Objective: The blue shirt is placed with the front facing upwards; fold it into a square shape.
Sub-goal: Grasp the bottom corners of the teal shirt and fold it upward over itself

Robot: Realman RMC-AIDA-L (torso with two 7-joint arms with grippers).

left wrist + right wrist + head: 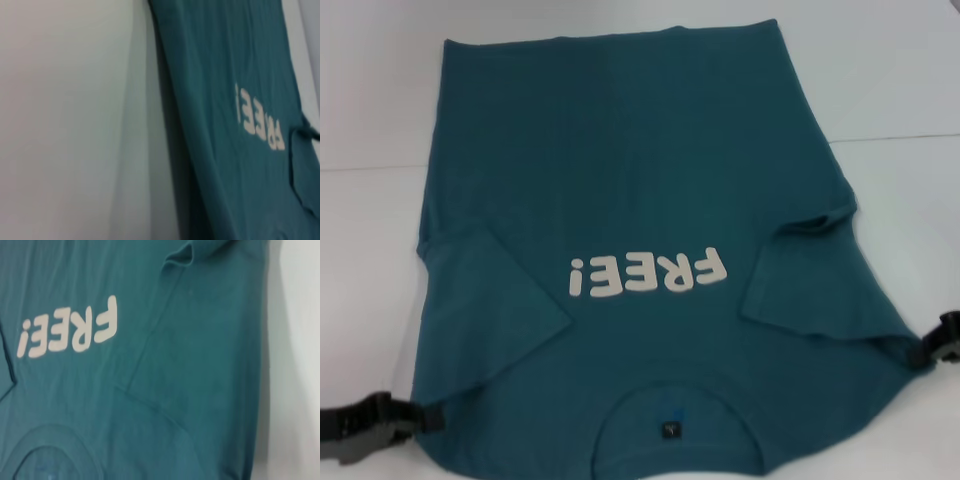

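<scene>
Collar-end shoulders of the blue shirt, soft and limp, sit pinched in the left gripper and right gripper; 2 good holds.

The blue shirt is seen to be made of soft, matt knitted cloth with a fine, even weave; shallow creases are shown along the folded-in sleeves. The "FREE!" lettering is printed in an off-white, smooth, slightly rubbery-looking coat, flatter than the cloth around it. The collar is edged in the same matt fabric, and a small dark tag is sewn inside it. The table is presented as a smooth, pale, faintly glossy surface. The left gripper and right gripper are cased in dark matt plastic.
</scene>
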